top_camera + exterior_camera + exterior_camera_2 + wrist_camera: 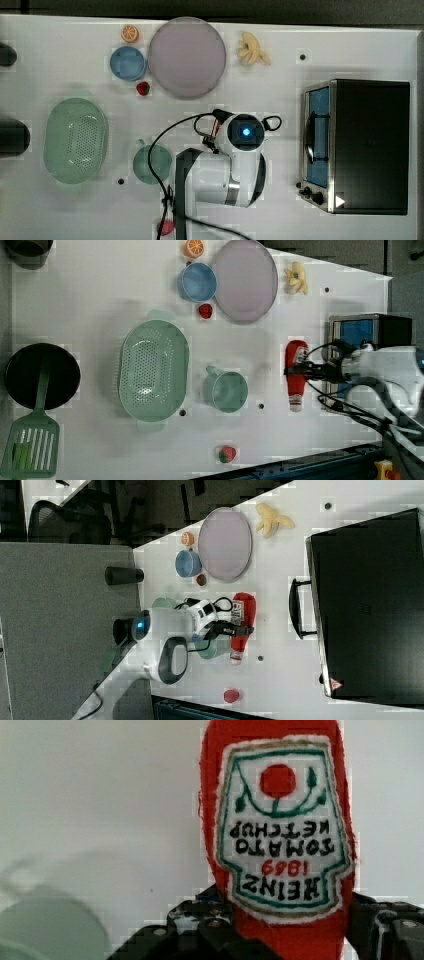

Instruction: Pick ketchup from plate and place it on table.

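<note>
Ketchup, a slim red squeeze bottle (296,374) with a white cap, is in the air above the white table (90,315), well apart from the pale lilac-grey round plate (245,280). The black end effector (300,371) is opening around its middle.

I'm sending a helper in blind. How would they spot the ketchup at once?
Start at the black oven in the left view. Just to the left view's left, the ketchup is beside the green cup, between the jaws of the gripper. It's long and red, white-capped, unlike the round strawberries.
</note>
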